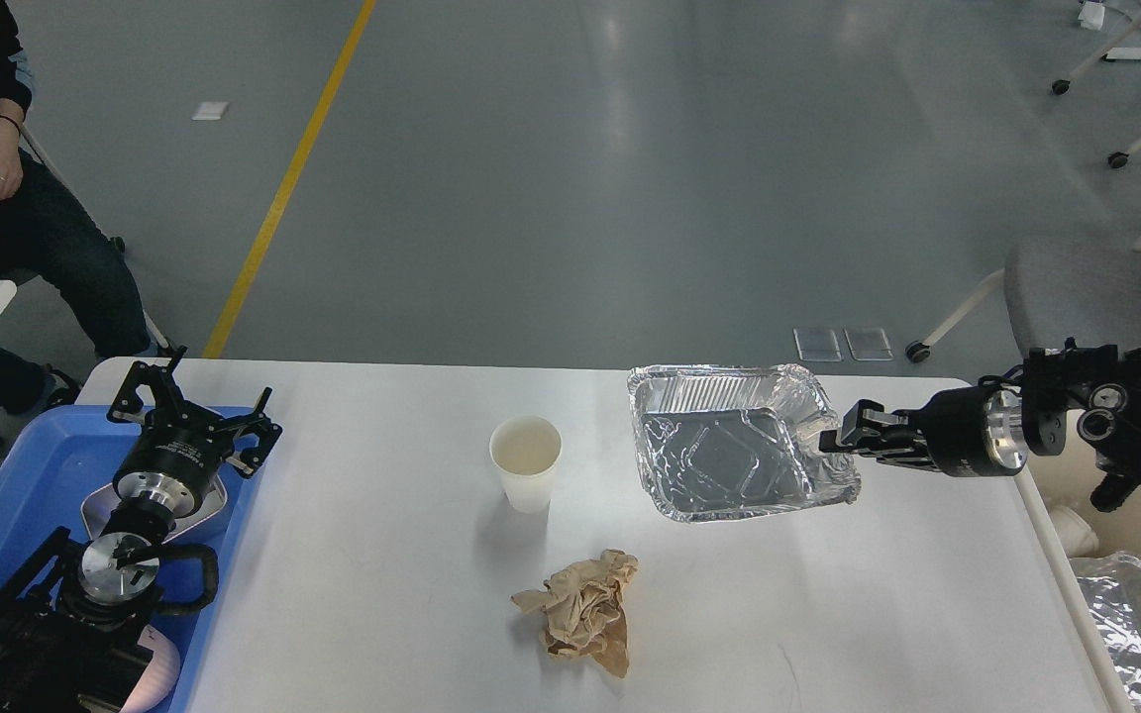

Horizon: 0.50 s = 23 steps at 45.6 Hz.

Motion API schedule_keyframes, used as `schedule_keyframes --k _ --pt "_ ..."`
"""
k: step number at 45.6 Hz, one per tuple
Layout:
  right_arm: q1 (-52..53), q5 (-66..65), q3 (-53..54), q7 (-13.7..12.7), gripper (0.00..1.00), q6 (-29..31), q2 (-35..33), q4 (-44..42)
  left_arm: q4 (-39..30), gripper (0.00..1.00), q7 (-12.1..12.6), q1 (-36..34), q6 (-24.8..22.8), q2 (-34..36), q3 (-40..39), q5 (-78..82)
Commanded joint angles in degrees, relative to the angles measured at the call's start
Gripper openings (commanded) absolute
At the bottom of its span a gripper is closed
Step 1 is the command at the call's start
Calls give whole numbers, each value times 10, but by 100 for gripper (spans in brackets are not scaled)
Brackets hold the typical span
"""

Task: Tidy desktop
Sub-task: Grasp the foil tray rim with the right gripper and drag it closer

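Note:
The desktop (382, 614) is a large white tabletop. On it stand a white paper cup (527, 461) in the middle and a crumpled brown paper napkin (585, 614) nearer the front. My right gripper (840, 439) is shut on the right rim of an aluminium foil tray (729, 444) and holds it tilted above the back right of the desktop. My left gripper (196, 404) is open and empty above the blue plastic tray (26, 475) at the left edge.
A small metal container (219, 495) lies in the blue tray under my left arm. A cream-coloured bin (1140, 555) stands off the right edge with another foil tray (1130, 619) inside. A person (6, 188) sits at the back left. An office chair (1095, 297) stands at the back right.

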Motion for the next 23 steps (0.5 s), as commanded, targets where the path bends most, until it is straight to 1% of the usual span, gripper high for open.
schedule_keyframes --k 1,5,10,19,23 --pt "-2 0 -1 -22 0 0 -6 41 0 98 0 3 0 4 1 -1" --pt "-2 0 -1 -43 0 0 -17 76 1 98 0 5 0 7 1 0" --pt "-2 0 -1 -59 0 0 -24 97 1 98 -1 5 -2 12 1 -1" --pt "-1 45 -2 -65 0 8 -40 118 1 98 0 4 -2 23 1 0" --pt "-1 61 -2 -76 0 9 -42 134 1 98 0 5 -2 24 2 0"
